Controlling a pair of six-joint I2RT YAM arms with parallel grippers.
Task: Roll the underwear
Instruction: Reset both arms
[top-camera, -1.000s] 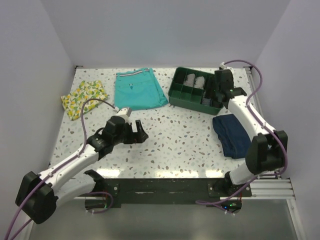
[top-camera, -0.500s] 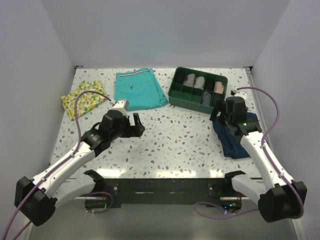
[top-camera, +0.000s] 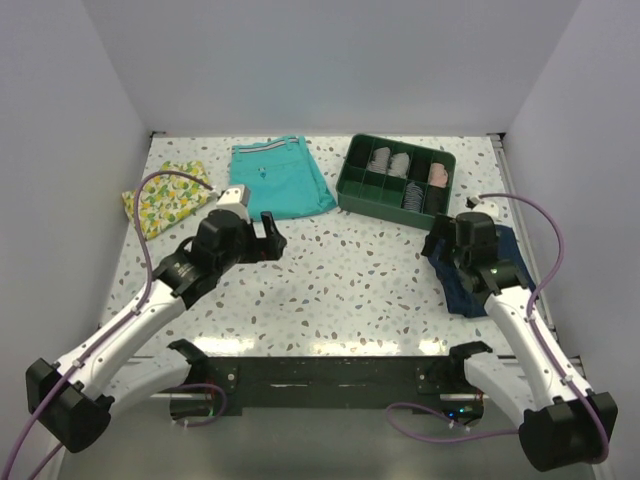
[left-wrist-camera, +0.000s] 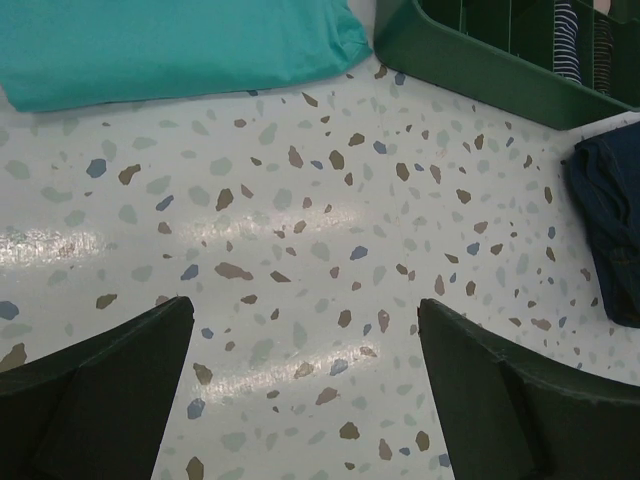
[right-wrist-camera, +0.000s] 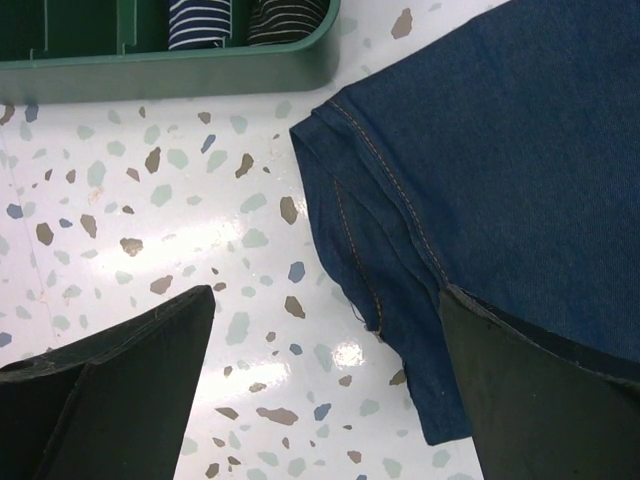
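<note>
Both claws stand wide open and hold nothing. The left claw hovers over bare desk, out in front of the green tray and to its left. The right claw hangs just in front of the tray's right end, above the far left corner of a plain navy garment lying flat there.

No small striped briefs lie spread on the desk. My judgement is that the underwear is the small roll with a reddish top in the tray's right-end compartment, though it is too small to be sure. Other rolls, some striped, fill compartments to its left. If that reading holds, rolling and stowing look finished, which would explain why both claws are empty and clear of the tray.

Teal shorts lie flat just left of the tray, and a lemon-print cloth lies further left. Both look unrelated to this job.
</note>
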